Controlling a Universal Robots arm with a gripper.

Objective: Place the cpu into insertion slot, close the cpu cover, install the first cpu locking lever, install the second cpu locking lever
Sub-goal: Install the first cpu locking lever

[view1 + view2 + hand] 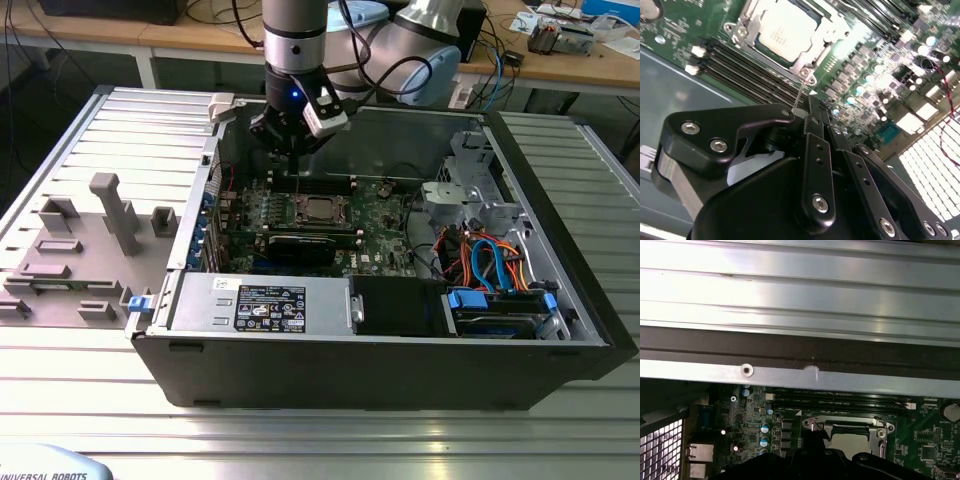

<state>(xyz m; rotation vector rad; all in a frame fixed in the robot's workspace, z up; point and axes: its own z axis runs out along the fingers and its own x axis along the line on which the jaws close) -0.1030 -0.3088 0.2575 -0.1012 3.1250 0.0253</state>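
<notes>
pincer (812, 107), fingers seemingly closed together on a thin upright lever (799, 97), hangs beside the flat-lying cpu (785, 32).

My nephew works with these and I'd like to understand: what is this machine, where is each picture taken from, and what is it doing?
It is a single robot arm with a gripper reaching into an open computer case lying on a metal table. The exterior view looks on from outside; both wrist views come from cameras riding on the arm. On the green motherboard, the cpu already sits in the insertion slot, with the cpu cover closed around it. The gripper hovers just above, at a thin wire lever.
</notes>
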